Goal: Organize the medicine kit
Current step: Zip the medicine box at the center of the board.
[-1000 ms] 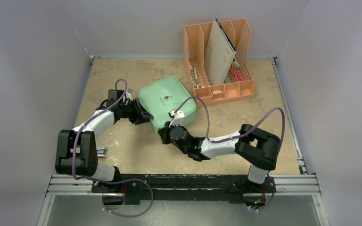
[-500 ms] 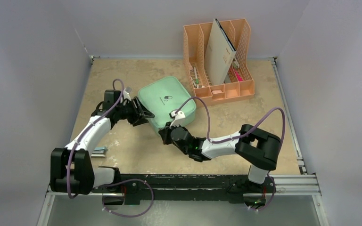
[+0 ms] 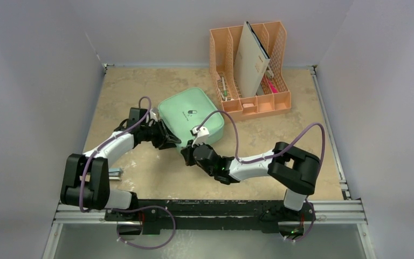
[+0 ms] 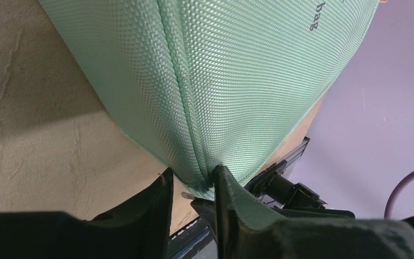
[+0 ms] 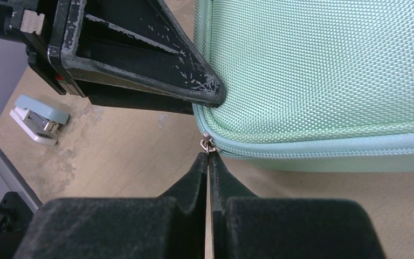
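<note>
The medicine kit (image 3: 191,116), a mint-green woven zip case with a small dark logo, lies closed on the table's middle. My left gripper (image 3: 173,141) is at its near-left corner. In the left wrist view the left gripper (image 4: 191,181) is shut on that corner of the kit (image 4: 221,81), a finger on each side of the seam. My right gripper (image 3: 187,154) sits just in front of the same corner. The right wrist view shows the right gripper (image 5: 208,159) shut on the metal zipper pull (image 5: 207,144) at the end of the kit's (image 5: 312,70) zip.
A peach-orange file organizer (image 3: 250,70) with a folder and pens stands at the back right, close behind the kit. A small blue-grey stapler (image 3: 116,172) lies near the left arm's base. The left gripper's finger (image 5: 140,70) crosses just above the zipper pull.
My left gripper slid along the kit's left edge to the near corner, opening briefly and closing again on it. The right gripper stayed shut at the zipper pull.
</note>
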